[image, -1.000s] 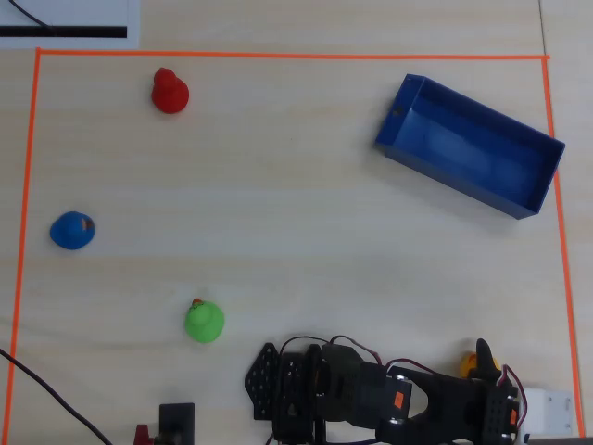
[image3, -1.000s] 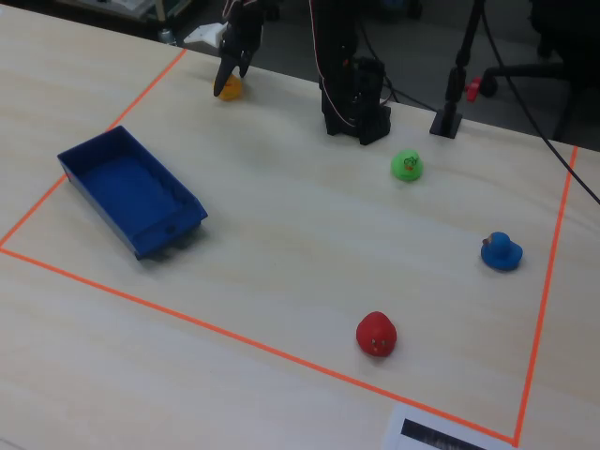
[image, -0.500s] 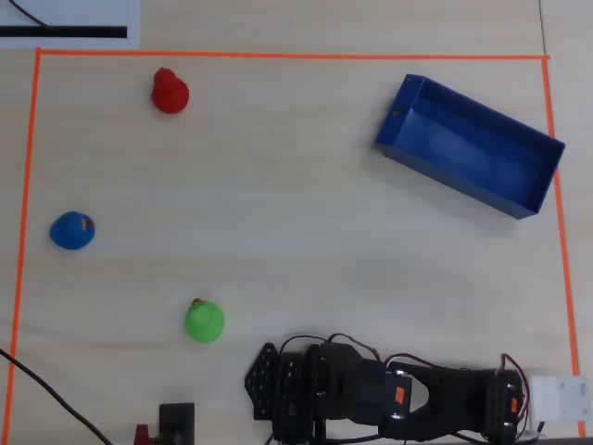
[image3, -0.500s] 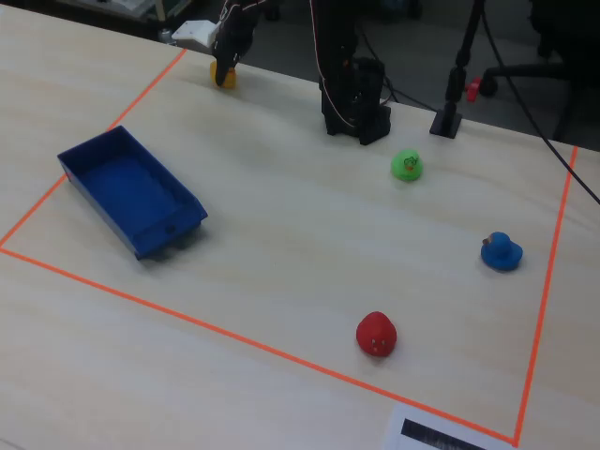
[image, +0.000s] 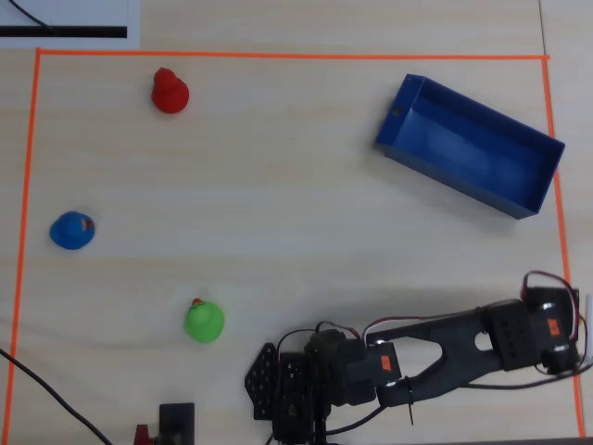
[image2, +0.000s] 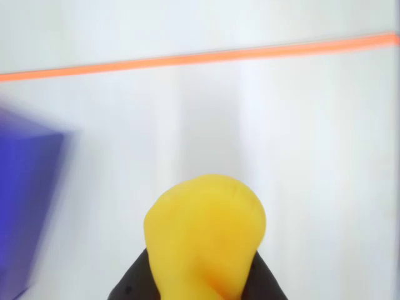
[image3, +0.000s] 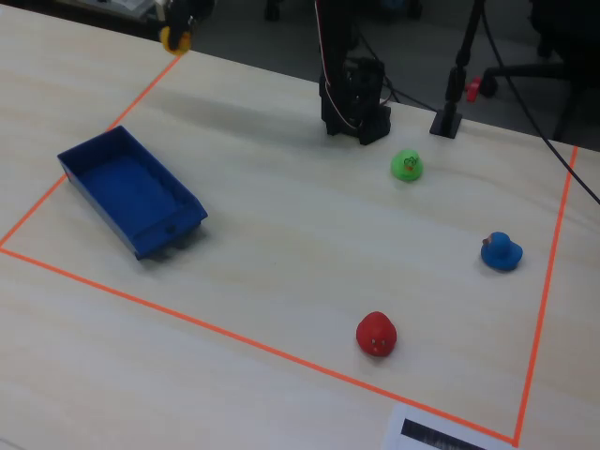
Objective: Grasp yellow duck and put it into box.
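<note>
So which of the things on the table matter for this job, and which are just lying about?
Part of the job:
- yellow duck, held in the tool
- box, blue, nothing in it

Just lying about:
- green duck
- blue duck
- red duck

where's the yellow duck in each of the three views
Overhead view: not visible; the arm's far-right end hides anything it holds.
Wrist view: the yellow duck fills the bottom centre, between the dark fingers.
Fixed view: tiny at the top left, in the raised gripper.
Shared landmark: the box.
</note>
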Controlling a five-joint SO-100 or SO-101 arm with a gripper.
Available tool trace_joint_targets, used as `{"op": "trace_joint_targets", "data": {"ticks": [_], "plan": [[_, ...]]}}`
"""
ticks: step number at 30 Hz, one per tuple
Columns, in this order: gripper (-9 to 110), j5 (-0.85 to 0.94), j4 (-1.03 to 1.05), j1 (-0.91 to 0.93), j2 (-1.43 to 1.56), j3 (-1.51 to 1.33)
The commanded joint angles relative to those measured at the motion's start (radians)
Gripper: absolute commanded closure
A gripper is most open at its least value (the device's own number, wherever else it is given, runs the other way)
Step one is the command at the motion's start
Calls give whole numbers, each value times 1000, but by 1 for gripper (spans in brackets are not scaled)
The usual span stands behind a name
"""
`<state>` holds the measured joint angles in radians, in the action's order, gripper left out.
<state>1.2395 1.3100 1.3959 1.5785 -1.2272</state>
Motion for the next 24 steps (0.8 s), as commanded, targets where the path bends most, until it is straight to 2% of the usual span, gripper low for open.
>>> {"op": "trace_joint_targets", "data": {"ticks": [1, 7, 11, 24], "plan": [[101, -60, 126, -241, 104, 176], [101, -44, 129, -506, 21, 256], [101, -12, 21, -597, -121, 319], [101, 89, -245, -634, -571, 483]]}}
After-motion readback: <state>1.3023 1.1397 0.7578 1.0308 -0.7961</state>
